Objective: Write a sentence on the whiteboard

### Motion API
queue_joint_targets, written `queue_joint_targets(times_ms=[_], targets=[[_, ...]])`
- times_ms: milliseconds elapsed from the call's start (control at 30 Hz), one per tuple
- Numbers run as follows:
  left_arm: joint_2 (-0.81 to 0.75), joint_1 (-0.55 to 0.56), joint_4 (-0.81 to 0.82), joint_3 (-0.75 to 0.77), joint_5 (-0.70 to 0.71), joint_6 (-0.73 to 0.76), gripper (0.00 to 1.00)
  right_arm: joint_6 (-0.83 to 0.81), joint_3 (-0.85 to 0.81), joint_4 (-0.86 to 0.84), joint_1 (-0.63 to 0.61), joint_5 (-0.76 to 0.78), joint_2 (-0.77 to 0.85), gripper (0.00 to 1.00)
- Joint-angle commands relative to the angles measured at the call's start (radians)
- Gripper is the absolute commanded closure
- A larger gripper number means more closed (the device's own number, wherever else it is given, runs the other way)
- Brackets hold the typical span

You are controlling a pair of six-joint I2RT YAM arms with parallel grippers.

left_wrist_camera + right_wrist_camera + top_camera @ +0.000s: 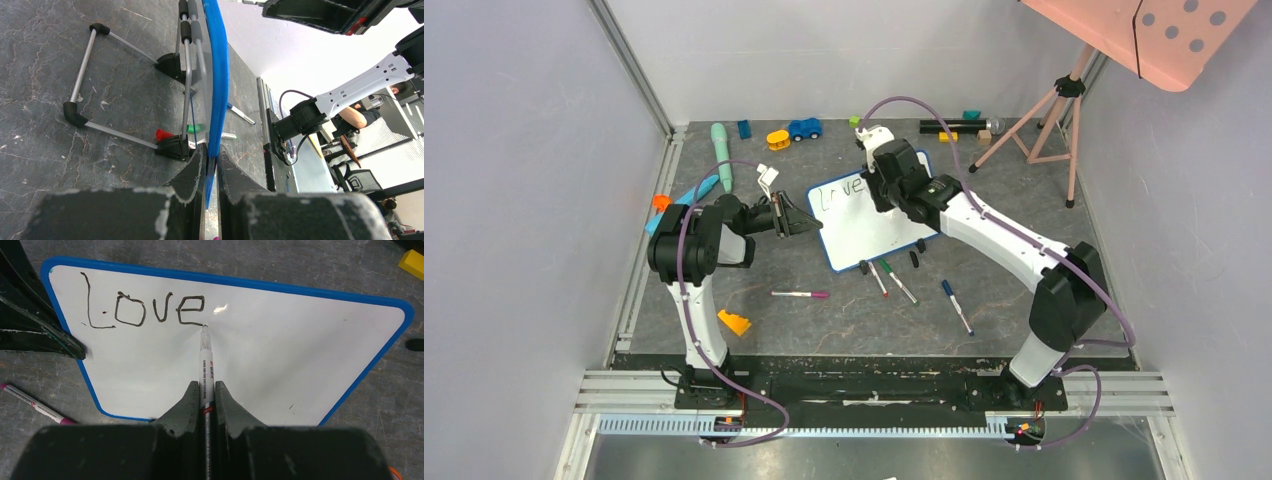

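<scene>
The whiteboard, white with a thin blue frame, stands tilted on the dark table. My left gripper is shut on its left blue edge, the frame pinched between the fingertips of the left gripper. My right gripper is shut on a white marker. Its tip touches the board at the foot of the final "e". The sentence on the board reads "Love" in dark strokes, along the top left of the whiteboard. From above, the end of the word shows just left of the right gripper.
Loose markers lie in front of the board: a pink one, two near its feet, a blue-capped one. An orange wedge sits near the left base. Toys line the back; a tripod stands back right.
</scene>
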State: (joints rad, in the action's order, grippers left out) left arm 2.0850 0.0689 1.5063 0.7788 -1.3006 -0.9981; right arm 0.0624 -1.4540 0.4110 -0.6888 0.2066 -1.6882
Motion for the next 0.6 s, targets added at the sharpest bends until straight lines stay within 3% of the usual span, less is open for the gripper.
queue_joint_targets(times_ms=[0,567], targets=[[0.009,0.008,0.051,0.010,-0.055,-0.028,0.98,-0.002,-0.022,-0.012,0.006,0.031,0.083,1.00],[0.011,0.008,0.051,0.016,-0.062,-0.033,0.98,0.008,-0.054,-0.038,0.062,-0.017,0.056,1.00]])
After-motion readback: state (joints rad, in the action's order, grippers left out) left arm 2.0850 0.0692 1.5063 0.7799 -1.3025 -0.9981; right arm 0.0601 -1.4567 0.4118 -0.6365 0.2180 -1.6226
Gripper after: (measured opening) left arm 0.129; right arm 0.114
